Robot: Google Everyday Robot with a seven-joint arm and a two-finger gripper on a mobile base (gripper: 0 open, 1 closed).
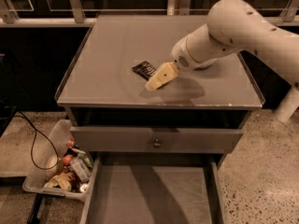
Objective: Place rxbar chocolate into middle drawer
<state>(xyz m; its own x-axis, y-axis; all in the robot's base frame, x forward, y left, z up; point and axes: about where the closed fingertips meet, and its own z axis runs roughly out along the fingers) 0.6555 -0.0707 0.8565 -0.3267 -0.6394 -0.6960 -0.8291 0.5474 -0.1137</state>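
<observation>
Just beside gripper: rxbar chocolate

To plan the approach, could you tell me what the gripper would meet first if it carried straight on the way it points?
Probably the grey cabinet top, right beside the rxbar chocolate: the gripper, low over it, tilts down past the bar's near end, though depth is unclear.

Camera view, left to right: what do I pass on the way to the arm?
Plastic bin of odds and ends on the floor → black snack bar on the cabinet top → claw, just right of the bar, low over the top → arm reaching in from the right.
</observation>
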